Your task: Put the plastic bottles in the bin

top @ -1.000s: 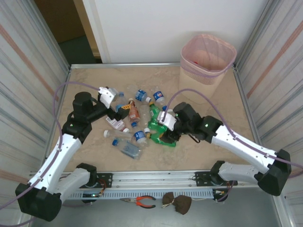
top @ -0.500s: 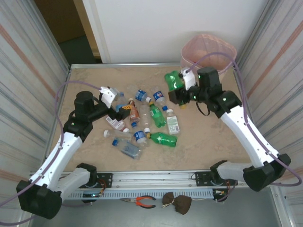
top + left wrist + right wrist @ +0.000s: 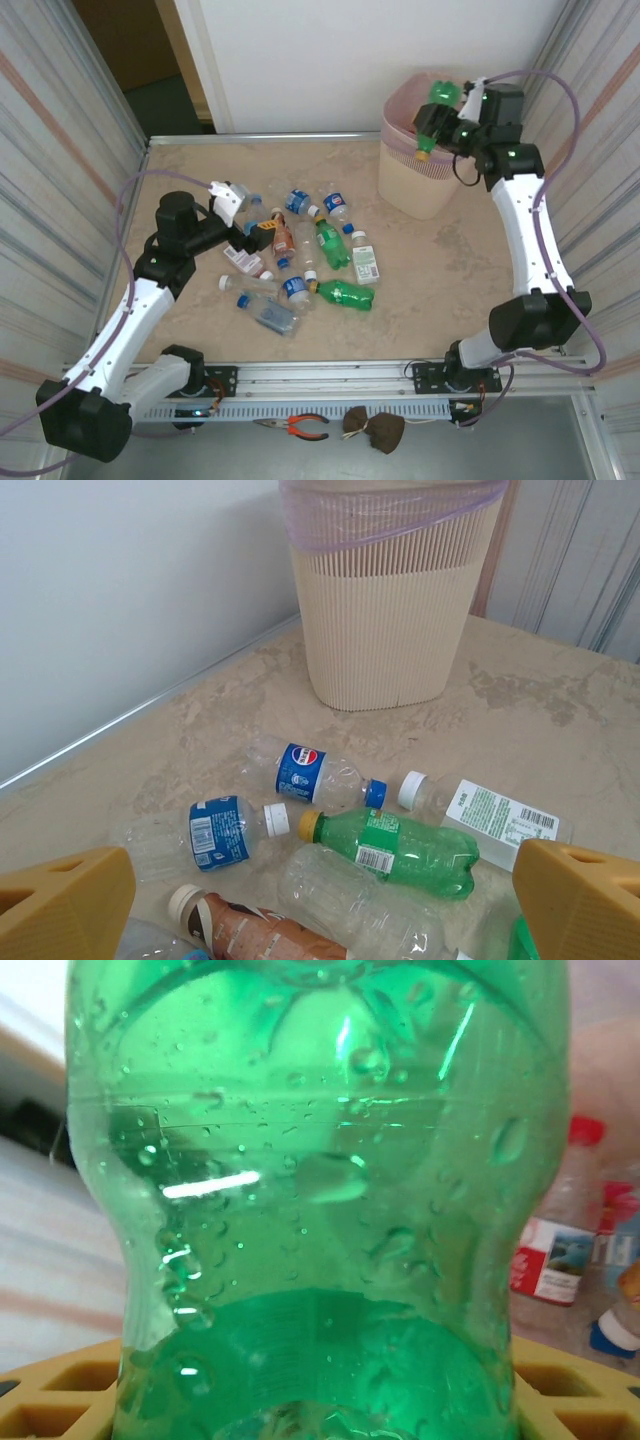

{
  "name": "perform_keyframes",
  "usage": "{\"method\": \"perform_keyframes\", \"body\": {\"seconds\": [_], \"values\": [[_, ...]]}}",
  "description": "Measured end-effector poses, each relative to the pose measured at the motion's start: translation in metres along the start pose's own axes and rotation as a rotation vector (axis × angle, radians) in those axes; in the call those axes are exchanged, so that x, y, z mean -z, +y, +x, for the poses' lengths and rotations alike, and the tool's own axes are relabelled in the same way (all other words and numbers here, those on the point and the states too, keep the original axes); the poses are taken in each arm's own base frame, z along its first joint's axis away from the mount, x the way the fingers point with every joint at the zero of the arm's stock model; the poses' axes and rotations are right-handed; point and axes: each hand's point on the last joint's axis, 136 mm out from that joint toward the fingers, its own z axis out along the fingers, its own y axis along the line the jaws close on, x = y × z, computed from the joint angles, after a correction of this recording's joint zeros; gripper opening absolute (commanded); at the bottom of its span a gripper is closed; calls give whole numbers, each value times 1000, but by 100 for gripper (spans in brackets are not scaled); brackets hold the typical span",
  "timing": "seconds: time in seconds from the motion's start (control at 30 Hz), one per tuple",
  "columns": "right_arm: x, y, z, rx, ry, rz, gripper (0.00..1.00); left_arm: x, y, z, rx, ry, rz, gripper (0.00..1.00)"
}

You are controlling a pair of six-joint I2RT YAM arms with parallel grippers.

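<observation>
The pale pink tapered plastic bin stands at the far right corner of the beige marbled tabletop. Well apart from it, left of centre, the small plastic bottles lie scattered close together, with the left gripper at the heap's left edge. The right gripper holds a green plastic bottle over the bin's opening.

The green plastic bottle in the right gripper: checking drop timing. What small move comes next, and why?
Probably move the right gripper farther over and down into the bin before opening it: it holds the green plastic bottle above the mouth of the pale pink plastic bin, so release should then drop it in.
</observation>
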Motion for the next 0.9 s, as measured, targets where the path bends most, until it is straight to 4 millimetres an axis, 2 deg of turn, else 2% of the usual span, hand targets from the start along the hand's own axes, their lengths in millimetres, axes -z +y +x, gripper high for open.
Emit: {"method": "perform_keyframes", "body": {"seconds": [0.2, 0.47, 0.57, 0.7, 0.9], "values": [[-18, -42, -41, -180, -62, 60, 56, 0, 0, 0, 6, 0, 0, 97], [-69, -63, -70, -276, -59, 78, 52, 0, -1, 0, 15, -2, 9, 97], [-91, -74, -67, -320, -32, 94, 52, 0, -1, 0, 15, -2, 9, 97], [-121, -87, -48, -375, 25, 122, 52, 0, -1, 0, 15, -1, 8, 97], [-154, -85, -16, -413, 103, 135, 50, 0, -1, 0, 15, -1, 8, 97]]}}
